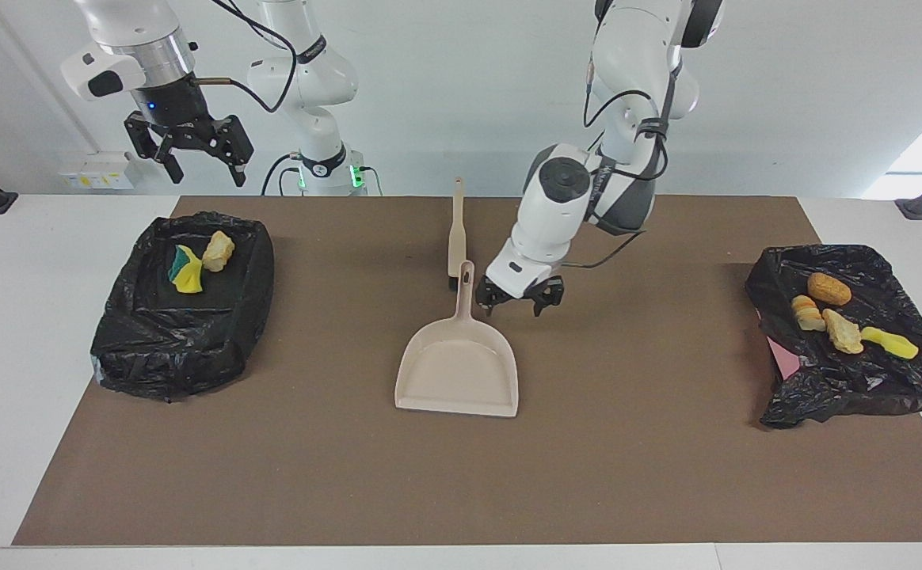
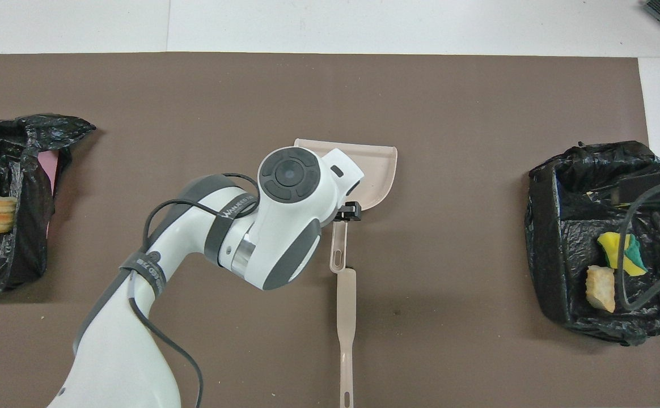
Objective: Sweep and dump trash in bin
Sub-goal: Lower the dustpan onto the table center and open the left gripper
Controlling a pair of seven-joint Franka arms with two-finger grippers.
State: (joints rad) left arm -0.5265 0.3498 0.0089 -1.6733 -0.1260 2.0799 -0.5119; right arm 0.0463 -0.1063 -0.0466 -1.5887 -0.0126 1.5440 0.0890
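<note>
My left gripper point(image 1: 521, 303) is hanging spread, empty, beside the beige plastic dustpan point(image 1: 459, 370). Its handle is touching the beige brush point(image 1: 455, 231); I'm risking nudging both.

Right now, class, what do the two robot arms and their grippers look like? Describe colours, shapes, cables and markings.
Both arms are glossy white with rounded joints and dark grey sections. The left arm has a round grey cap, a dark strap lettered in white, and loose black cables. The left gripper and right gripper are small and black, with short fingers. Above the right gripper sits a silver ring.

trash point(image 1: 833, 315): yellow and tan scraps | lying on black bags point(image 1: 897, 372) at both table ends
</note>
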